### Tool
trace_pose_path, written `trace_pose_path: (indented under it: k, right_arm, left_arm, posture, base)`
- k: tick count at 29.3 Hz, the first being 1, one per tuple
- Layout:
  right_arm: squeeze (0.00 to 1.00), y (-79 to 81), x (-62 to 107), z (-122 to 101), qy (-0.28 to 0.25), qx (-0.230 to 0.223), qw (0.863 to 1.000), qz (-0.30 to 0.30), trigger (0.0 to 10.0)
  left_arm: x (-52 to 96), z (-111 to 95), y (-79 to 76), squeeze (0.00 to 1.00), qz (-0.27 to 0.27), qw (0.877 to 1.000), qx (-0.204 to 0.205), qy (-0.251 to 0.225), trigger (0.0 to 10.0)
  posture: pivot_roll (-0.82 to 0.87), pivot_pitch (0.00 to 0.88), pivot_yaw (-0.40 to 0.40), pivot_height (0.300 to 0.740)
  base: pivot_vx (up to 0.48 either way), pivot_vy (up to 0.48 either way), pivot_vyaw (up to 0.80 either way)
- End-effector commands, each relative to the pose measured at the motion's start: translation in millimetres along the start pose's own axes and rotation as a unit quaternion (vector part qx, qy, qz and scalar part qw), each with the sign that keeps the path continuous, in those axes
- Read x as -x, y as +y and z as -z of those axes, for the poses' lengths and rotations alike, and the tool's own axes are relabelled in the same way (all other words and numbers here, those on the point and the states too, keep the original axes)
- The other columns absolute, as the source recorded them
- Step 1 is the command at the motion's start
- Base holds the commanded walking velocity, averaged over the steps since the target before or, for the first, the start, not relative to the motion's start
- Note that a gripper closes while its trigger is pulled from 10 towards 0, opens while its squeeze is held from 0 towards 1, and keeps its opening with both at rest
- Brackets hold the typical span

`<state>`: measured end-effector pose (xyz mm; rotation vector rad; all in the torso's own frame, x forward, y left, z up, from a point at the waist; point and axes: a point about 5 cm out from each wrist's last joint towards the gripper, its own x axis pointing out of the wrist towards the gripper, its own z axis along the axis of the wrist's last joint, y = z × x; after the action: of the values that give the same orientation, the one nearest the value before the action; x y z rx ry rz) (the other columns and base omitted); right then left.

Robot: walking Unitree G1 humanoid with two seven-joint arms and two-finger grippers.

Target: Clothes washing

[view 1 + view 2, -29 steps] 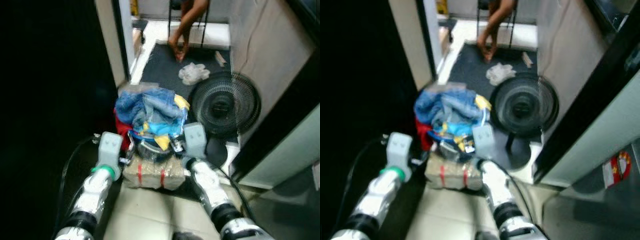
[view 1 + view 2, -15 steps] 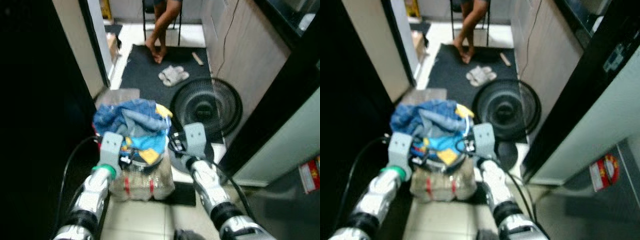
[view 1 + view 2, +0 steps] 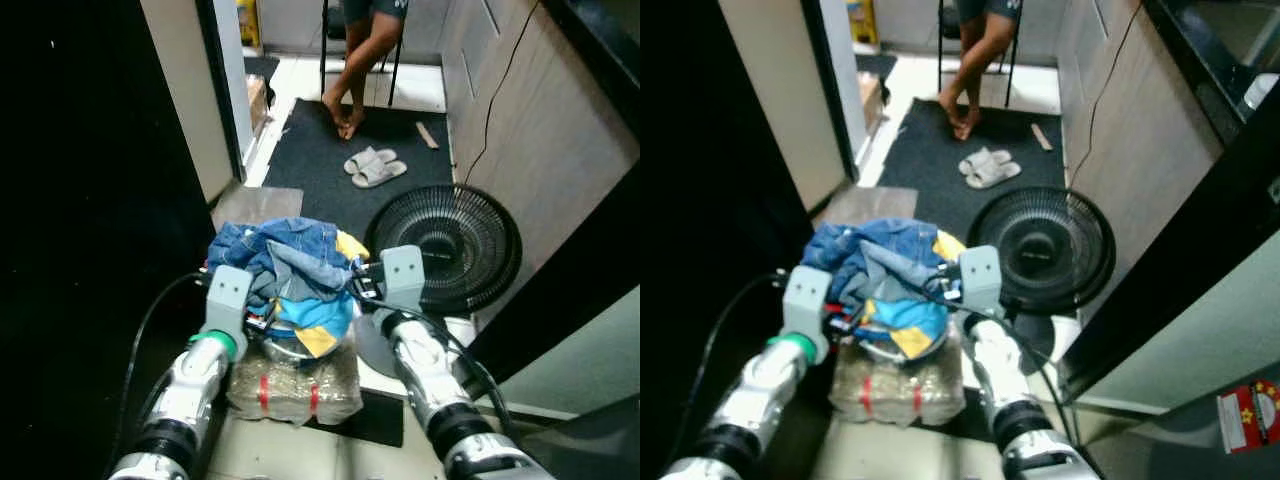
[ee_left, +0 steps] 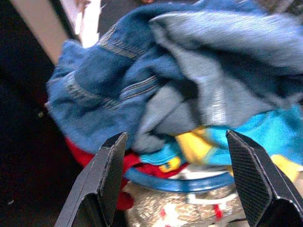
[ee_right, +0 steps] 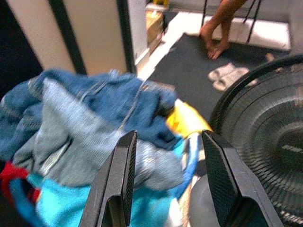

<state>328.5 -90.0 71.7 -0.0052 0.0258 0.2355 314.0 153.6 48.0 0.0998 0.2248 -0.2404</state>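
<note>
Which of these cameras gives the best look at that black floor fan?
The left eye view: the black floor fan shows whole there, round grille and base, standing right of the pile of clothes. The right eye view shows it much the same. The right wrist view catches only part of its grille, blurred.

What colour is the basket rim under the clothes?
Blue. The rim shows best in the left wrist view, just below the clothes.
</note>
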Motion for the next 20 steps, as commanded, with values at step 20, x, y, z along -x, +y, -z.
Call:
trace_pose_path:
  k: [20]
  right_arm:
    - [0.0, 2.3, 3.0, 7.0, 0.014, -0.003, 1.0, -0.003, 10.0]
  left_arm:
    - [2.3, 6.1, -2.2, 0.0, 0.005, 1.0, 0.001, 0.005, 10.0]
  posture:
    - [0.03, 0.027, 0.065, 0.74]
  base:
    - [0.29, 0.0, 0.0]
